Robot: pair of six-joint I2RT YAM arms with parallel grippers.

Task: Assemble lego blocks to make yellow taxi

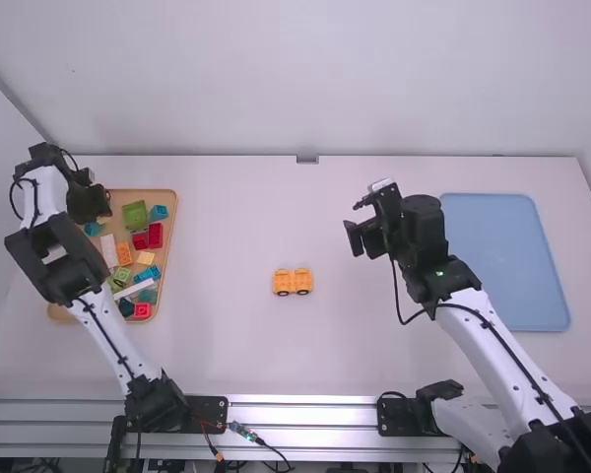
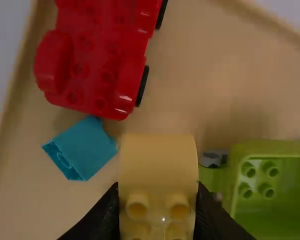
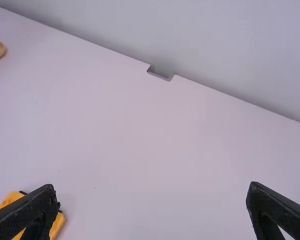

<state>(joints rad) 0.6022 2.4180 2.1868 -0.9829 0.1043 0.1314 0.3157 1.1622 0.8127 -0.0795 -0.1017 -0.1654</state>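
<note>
In the high view, one tan tray (image 1: pixel 128 193) is lying at the left, one rectangular blue tray (image 1: pixel 502 256) at the right. One orange-yellow plastic wheeled block (image 1: pixel 293 281) is standing near the middle. The left tray is holding two long white blocks (image 1: pixel 109 250) and one hollow green block (image 1: pixel 135 215). The left wrist view is showing one red wheeled block (image 2: pixel 90 85), one turquoise sloped block (image 2: pixel 80 147) and one pale yellow block (image 2: pixel 158 160).

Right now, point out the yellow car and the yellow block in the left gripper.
Yellow car (image 1: pixel 293 284): high view, middle of its body.
Yellow block (image 2: pixel 158 167): left wrist view, its smooth face.
</note>
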